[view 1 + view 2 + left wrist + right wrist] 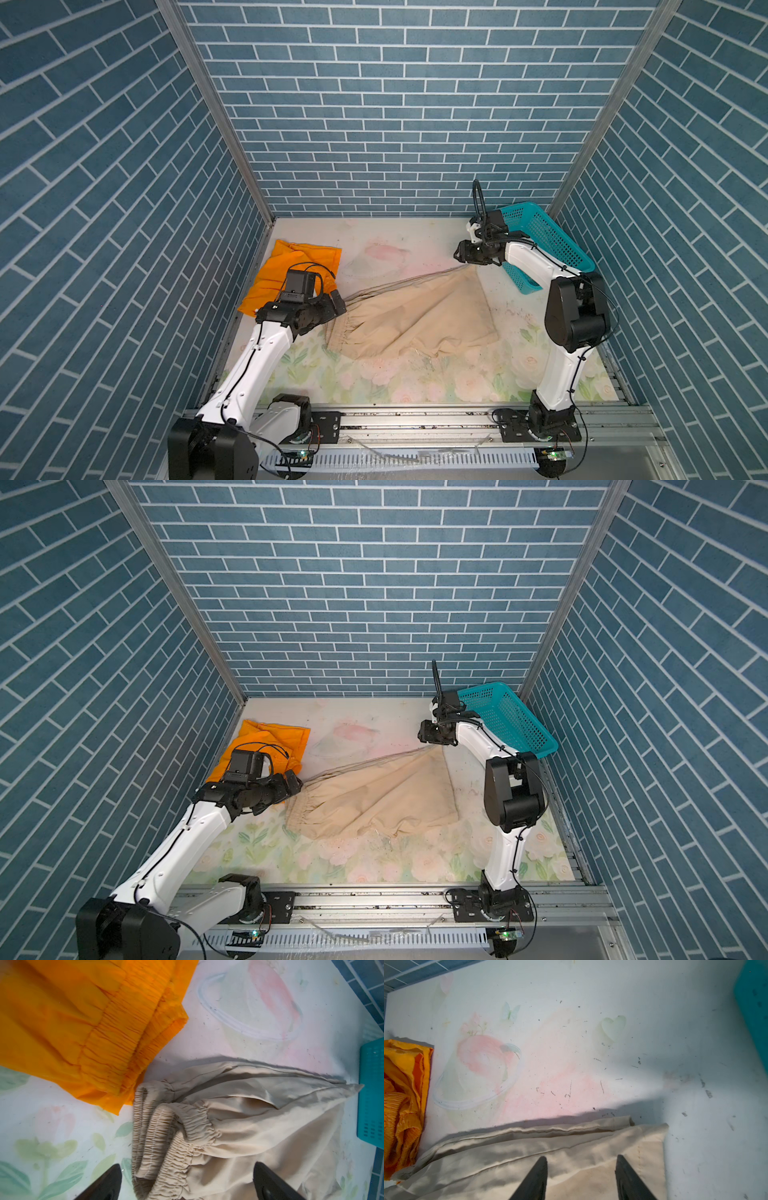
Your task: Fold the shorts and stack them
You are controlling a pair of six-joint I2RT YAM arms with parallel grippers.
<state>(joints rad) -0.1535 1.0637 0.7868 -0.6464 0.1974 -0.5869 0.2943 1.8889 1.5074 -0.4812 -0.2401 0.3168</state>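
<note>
The left arm point(257, 357) reaches low and forward, forearm nearly level. The left tool point(338, 304) sits at the waistband end of the beige shorts point(415, 320), jaws spread wide. The right arm point(561, 374) stands upright, elbow bent. The right tool point(458, 252) hangs over the shorts' far corner, jaws parted, gripping nothing.

Matt cloth beige shorts point(415, 316), orange shorts point(284, 264); perhaps glossy plastic basket point(542, 235)

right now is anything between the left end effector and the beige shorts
Nothing visible. The left end effector hangs open right over the waistband of the beige shorts; the orange shorts lie off to the side, not in between.
</note>
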